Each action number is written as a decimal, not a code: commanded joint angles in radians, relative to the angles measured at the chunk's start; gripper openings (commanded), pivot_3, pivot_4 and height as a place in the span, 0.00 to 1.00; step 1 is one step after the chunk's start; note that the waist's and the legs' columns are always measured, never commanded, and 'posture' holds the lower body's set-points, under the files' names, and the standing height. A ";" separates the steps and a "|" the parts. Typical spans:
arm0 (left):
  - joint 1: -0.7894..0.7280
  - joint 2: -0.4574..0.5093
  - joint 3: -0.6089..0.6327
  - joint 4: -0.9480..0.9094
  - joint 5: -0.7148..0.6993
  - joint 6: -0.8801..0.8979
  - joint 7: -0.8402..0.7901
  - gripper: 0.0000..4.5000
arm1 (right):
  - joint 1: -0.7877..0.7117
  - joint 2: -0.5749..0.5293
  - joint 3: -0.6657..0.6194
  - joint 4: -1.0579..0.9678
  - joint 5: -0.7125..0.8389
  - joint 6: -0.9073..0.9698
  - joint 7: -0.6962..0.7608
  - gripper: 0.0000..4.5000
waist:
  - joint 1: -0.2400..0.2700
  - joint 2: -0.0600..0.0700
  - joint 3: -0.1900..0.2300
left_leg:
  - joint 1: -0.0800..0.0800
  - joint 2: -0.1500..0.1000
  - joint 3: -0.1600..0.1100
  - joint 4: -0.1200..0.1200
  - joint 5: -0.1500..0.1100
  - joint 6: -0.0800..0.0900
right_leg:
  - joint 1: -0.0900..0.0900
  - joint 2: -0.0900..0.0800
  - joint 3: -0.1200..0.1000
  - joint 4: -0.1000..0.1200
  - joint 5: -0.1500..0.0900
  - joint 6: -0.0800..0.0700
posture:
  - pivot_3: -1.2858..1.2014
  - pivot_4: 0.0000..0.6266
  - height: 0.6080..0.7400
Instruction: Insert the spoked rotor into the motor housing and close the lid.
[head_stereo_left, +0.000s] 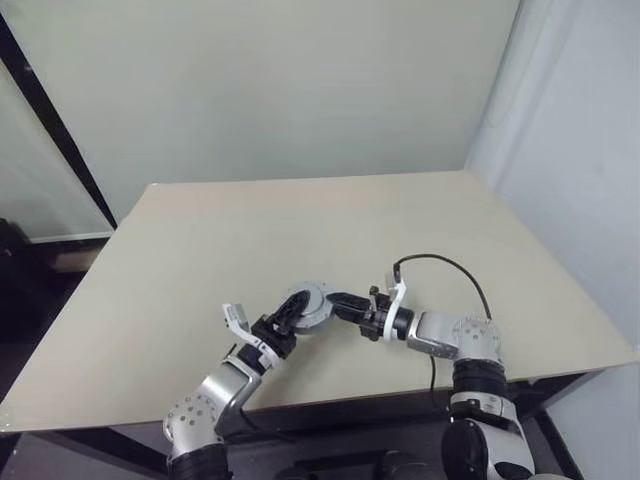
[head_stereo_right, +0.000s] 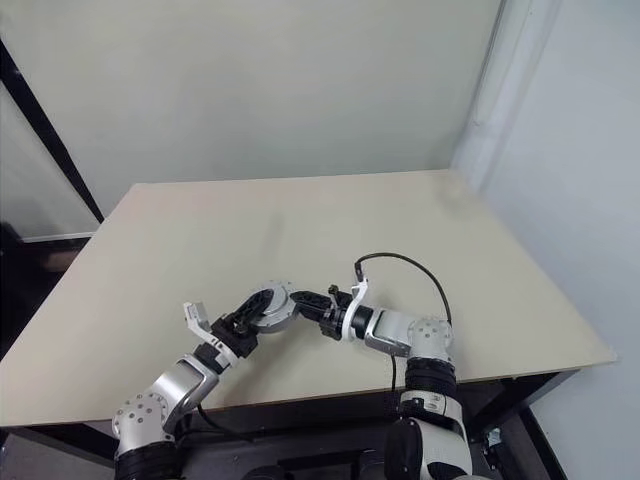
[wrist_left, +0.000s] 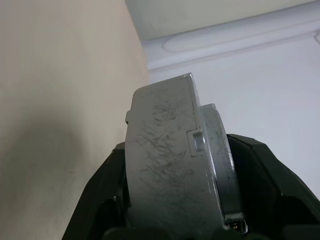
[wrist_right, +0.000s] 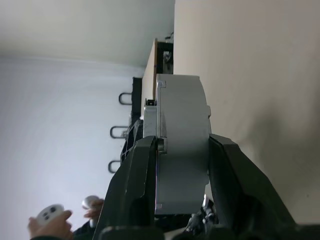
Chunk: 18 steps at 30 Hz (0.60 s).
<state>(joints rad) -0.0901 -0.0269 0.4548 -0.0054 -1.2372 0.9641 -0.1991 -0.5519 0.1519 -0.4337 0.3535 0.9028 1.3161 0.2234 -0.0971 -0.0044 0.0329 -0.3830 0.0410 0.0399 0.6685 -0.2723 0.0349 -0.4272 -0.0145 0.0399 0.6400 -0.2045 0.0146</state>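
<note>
**Both pincers on one grey disc assembly above the table**

Left eye view shows, from left to right, the left gripper (head_stereo_left: 283, 325), the round grey motor housing (head_stereo_left: 312, 303) and the right gripper (head_stereo_left: 345, 303), all bunched together just over the near part of the table (head_stereo_left: 200, 260). The housing sits between the two pincers, touching both, so neither arm is nearer. In the left wrist view the left pincer's fingers (wrist_left: 102, 195) stand part open on either side of the disc's thickness, pressed against its flat faces. In the right wrist view the right pincer grips it likewise, a finger (wrist_right: 132, 190) on each face. The disc stands on edge, its axis running across each pincer from finger to finger. A thinner grey layer, probably the lid (wrist_left: 220, 150), lies flush against the housing. I count one housing and one lid. The rotor I cannot make out; it may already be inside. A person's hands with a pale controller (wrist_right: 50, 213) are beyond the table
</note>
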 joint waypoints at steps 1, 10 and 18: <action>-0.001 -0.004 -0.031 -0.021 -0.013 -0.006 0.009 0.48 | -0.013 0.045 0.037 -0.081 0.056 -0.016 0.053 0.55 | 0.000 0.000 0.000 | 0.000 0.000 0.000 0.000 0.000 0.000 | 0.000 0.000 0.000 0.000 0.000 0.000 | 0.52 0.00 1.00; -0.015 -0.004 -0.035 -0.017 0.010 -0.072 0.003 0.45 | -0.014 0.045 0.027 -0.075 0.064 -0.077 0.010 1.00 | 0.000 0.000 0.001 | 0.000 0.000 0.000 0.000 0.000 0.000 | 0.000 0.000 0.000 0.000 0.000 0.000 | 0.52 0.00 1.00; -0.074 0.065 -0.039 -0.017 0.207 -0.279 0.026 0.45 | 0.105 -0.105 0.413 -0.301 -0.248 -0.448 0.215 1.00 | 0.000 0.000 0.001 | -0.002 0.000 0.000 0.000 0.000 0.000 | -0.001 0.000 -0.001 0.000 0.000 0.000 | 0.52 0.00 1.00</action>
<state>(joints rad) -0.1253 0.0247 0.4122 0.0062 -1.0697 0.7499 -0.1677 -0.4434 0.0613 -0.0694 0.1218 0.7014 0.9454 0.3865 -0.0969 -0.0045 0.0338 -0.3845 0.0406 0.0402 0.6683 -0.2722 0.0347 -0.4285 -0.0141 0.0396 0.6398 -0.2045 0.0146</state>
